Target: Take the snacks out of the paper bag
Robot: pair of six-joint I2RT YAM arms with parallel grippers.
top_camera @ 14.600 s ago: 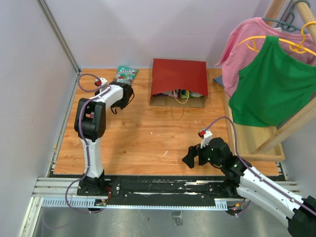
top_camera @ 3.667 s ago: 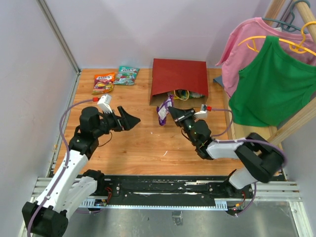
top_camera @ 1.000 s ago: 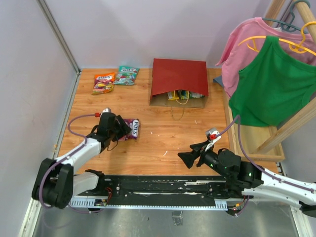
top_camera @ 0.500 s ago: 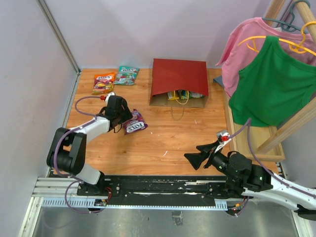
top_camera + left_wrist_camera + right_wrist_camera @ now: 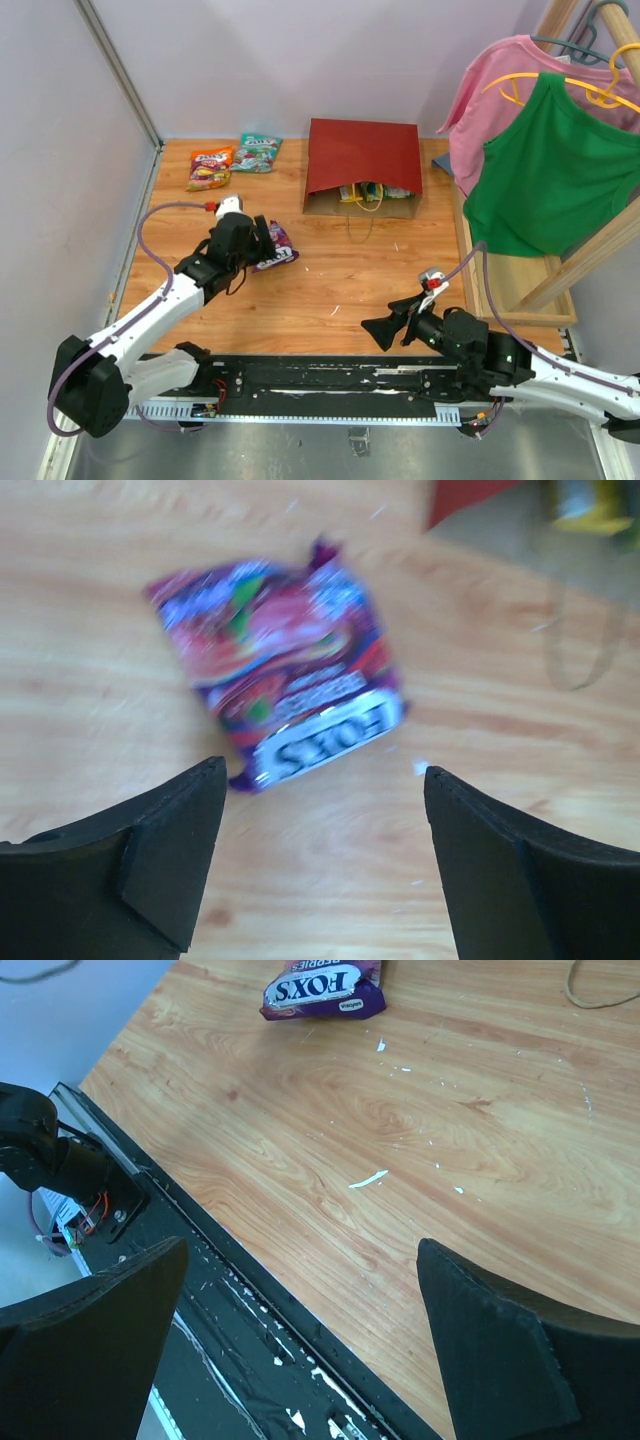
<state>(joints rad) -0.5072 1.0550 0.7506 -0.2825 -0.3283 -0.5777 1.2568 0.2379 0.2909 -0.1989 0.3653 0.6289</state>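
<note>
Both the left gripper (image 5: 320,780) and right gripper (image 5: 300,1250) are spread, empty; a purple packet (image 5: 285,670) lies on the table (image 5: 480,1140) at the left gripper's twelve o'clock.

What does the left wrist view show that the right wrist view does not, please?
Left wrist only: the open left gripper, a corner of the dark red paper bag and a blurred yellow wrapper at its mouth. Right wrist only: the open right gripper and the black rail along the near edge. Both: the glossy purple candy packet lying free on the wooden table.
</note>
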